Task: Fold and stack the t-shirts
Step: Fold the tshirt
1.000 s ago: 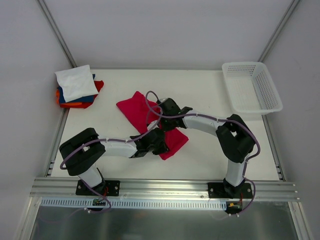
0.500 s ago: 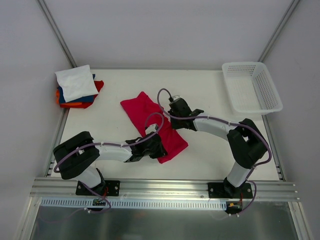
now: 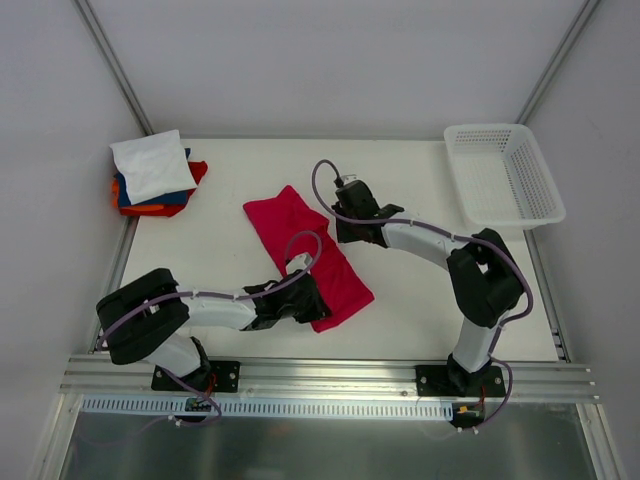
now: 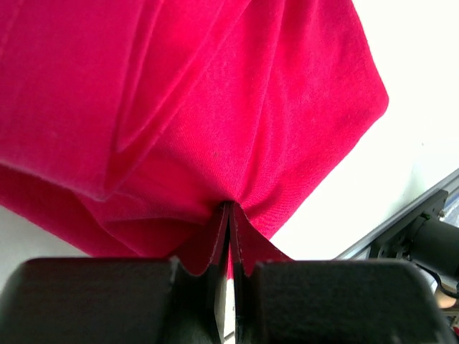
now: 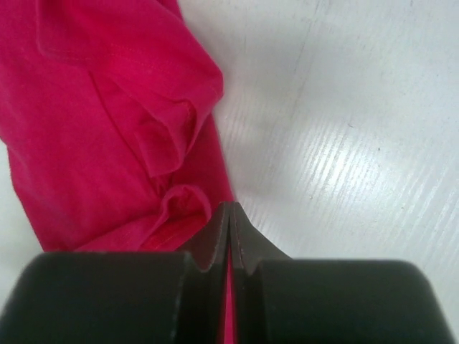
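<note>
The red shirt, lying left of the basket, is pinched at one place.

Your left gripper is clamped on its near end and your right gripper hovers empty by the long edge facing the basket, probably to lift and fold it across. Toward the basket the table is bare for swinging. The folded stack sits far beyond the shirt's other side.

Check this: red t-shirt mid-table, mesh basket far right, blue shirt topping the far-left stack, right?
One slip: in the top external view a white t-shirt tops the far-left stack, not a blue one. The red t-shirt and mesh basket are as stated.
</note>
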`<action>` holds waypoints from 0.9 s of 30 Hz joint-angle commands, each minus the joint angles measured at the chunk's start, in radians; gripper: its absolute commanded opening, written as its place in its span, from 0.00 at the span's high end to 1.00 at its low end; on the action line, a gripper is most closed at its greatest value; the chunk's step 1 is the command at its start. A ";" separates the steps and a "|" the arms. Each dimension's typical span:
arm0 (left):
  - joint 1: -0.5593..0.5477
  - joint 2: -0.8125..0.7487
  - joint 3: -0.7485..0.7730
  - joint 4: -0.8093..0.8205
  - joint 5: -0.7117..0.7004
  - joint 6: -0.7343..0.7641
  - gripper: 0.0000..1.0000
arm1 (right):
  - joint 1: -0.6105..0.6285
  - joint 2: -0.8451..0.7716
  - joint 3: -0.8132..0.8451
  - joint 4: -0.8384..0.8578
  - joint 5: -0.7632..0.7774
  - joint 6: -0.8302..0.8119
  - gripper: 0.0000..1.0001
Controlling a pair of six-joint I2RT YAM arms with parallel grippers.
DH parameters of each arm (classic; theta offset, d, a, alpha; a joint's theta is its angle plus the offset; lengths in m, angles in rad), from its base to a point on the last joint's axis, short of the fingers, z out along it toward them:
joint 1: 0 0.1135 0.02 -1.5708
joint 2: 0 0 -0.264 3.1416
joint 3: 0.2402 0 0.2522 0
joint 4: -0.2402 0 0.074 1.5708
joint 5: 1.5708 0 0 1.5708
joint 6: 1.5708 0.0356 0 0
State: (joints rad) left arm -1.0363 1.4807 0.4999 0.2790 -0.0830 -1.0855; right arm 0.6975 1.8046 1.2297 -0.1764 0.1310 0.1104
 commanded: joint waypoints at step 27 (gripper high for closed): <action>-0.024 -0.252 -0.103 -0.431 -0.133 0.027 0.10 | -0.001 -0.372 -0.305 -0.057 -0.068 -0.008 0.86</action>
State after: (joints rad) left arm -1.0561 1.2121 0.4377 0.0055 -0.1604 -1.0782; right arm 0.6781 1.4830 0.9463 -0.2234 0.0860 0.0978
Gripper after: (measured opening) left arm 0.714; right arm 0.086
